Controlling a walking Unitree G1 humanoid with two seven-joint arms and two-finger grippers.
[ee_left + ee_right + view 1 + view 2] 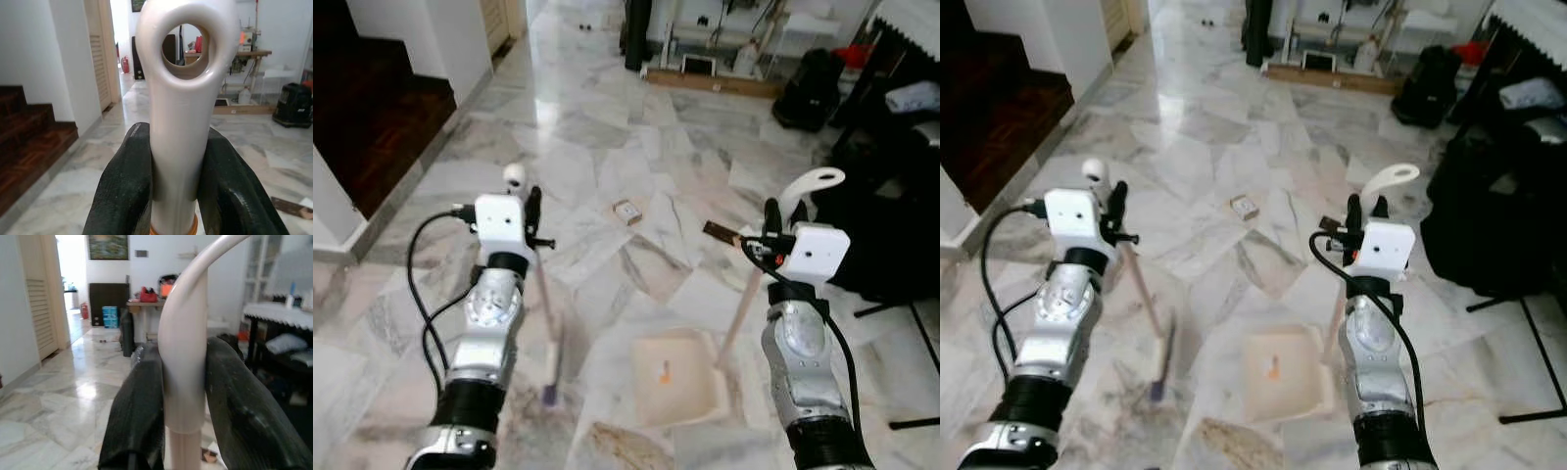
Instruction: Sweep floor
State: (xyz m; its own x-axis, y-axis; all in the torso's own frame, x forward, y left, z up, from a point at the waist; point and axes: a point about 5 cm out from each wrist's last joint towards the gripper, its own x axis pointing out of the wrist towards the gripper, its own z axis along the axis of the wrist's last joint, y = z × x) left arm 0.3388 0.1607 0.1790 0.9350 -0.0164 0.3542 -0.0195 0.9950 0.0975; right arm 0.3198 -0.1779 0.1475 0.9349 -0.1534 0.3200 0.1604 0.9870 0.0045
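My left gripper (pixel 530 211) is shut on the white top of a broom handle (pixel 178 98). The thin stick (pixel 546 294) slants down to the broom head (pixel 551 392) on the marble floor. My right gripper (pixel 783 217) is shut on the curved white grip of a dustpan handle (pixel 183 333). Its pole (pixel 742 308) runs down to the cream dustpan (pixel 677 377), which rests flat on the floor between the arms with a small orange bit (pixel 665 371) inside. A small box (pixel 626 211) and a brown scrap (pixel 720 232) lie on the floor ahead.
Dark wooden stairs (pixel 372 108) and a white wall corner (pixel 333 215) are on the left. Black bags (pixel 813 88) and dark furniture with stand legs (pixel 891 235) crowd the right. A low shelf with clutter (pixel 715 69) stands at the back. Open marble floor (pixel 587 127) stretches ahead.
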